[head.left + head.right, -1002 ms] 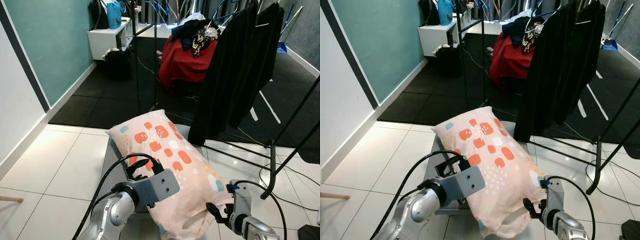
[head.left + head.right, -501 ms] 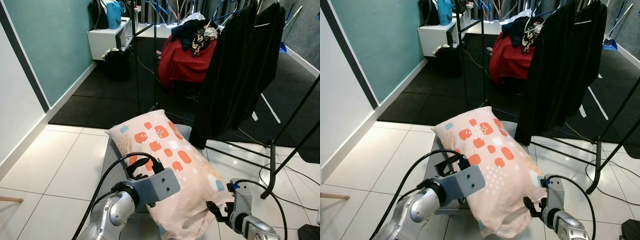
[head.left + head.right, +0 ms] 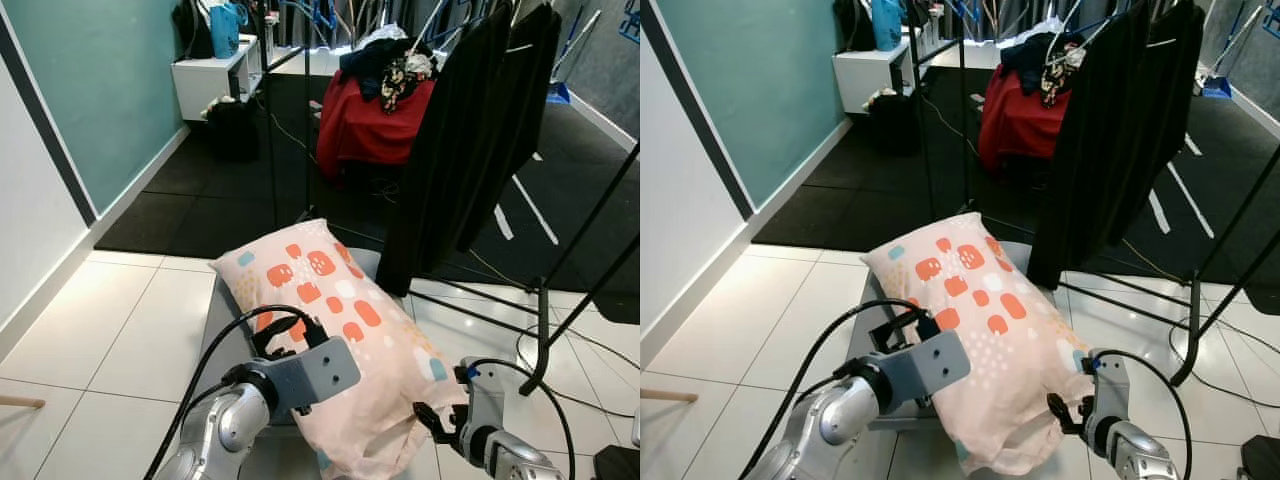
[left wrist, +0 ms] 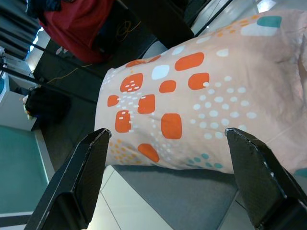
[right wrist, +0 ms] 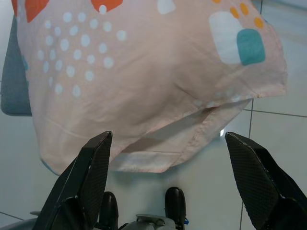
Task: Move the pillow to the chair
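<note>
Jaws of both grippers are seen spread wide in the wrist views, with nothing held between them. Left gripper [image 3: 290,340] is set just beside the near left flank of the pillow [image 3: 345,335]; right gripper [image 3: 432,420] is set just by its near right corner, contact not being discernible.

Pillow: peach cover, printed with orange squares, white dots and a few teal patches. It is laid lengthwise on a grey chair seat [image 3: 225,320], which is visible at the left edge and at the far end. The near end overhangs the seat, and a loose open flap of the cover [image 5: 165,151] sags toward the white tiled floor [image 3: 100,340].

Handling (judged, not observed): light, soft and compressible; not fragile; fabric likely to slip and bunch under narrow fingers. Hold is best taken on the filled body at both long sides, not on the slack flap, which would pull away from the filling.

Surroundings: a clothes rack [image 3: 545,300] with a hanging black garment [image 3: 470,140] stands just beyond on the right; a red heap of clothes [image 3: 370,125] lies further back.
</note>
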Controlling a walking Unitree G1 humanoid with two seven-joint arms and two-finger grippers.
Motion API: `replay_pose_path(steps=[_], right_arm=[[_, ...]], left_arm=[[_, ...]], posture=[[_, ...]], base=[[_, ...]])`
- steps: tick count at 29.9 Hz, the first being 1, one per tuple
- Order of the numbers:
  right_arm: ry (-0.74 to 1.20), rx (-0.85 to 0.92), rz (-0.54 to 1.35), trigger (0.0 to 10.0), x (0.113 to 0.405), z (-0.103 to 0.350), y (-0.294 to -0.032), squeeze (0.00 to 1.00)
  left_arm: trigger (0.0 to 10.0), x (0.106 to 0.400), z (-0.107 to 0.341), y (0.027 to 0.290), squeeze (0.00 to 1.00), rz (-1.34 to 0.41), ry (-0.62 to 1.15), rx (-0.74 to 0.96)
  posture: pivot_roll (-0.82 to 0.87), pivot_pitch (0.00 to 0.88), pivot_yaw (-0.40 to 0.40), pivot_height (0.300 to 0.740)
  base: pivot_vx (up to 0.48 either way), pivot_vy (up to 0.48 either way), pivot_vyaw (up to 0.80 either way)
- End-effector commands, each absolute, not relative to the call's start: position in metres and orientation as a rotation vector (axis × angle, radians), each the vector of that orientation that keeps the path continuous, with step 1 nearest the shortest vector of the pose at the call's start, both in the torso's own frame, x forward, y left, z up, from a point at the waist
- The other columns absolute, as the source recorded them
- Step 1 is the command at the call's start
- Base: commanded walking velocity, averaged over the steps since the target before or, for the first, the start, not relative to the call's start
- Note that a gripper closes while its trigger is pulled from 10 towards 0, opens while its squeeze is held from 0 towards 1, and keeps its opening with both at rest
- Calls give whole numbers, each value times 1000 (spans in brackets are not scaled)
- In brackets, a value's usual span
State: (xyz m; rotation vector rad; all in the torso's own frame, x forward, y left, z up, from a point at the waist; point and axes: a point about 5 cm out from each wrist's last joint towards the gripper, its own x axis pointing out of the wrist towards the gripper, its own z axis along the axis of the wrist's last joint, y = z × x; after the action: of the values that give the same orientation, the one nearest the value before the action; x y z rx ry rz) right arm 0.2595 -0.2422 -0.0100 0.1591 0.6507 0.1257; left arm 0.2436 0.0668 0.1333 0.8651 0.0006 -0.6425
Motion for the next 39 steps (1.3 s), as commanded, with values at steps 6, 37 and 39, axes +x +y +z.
replay_pose_path(steps=[6, 37, 39], right_arm=[[656, 183, 91, 10000, 255, -12, -248, 0], [669, 175, 95, 10000, 253, -13, -247, 0], [668, 175, 96, 10000, 253, -14, -245, 0]], left_arm=[[10000, 241, 133, 68, 0, -642, 10, 864], [10000, 239, 133, 69, 0, -641, 12, 865], [10000, 238, 133, 70, 0, -641, 14, 867]], posture=[[-190, 81, 0, 740], [-166, 83, 0, 740], [-173, 79, 2, 740]], base=[[0, 0, 0], [0, 0, 0], [0, 0, 0]])
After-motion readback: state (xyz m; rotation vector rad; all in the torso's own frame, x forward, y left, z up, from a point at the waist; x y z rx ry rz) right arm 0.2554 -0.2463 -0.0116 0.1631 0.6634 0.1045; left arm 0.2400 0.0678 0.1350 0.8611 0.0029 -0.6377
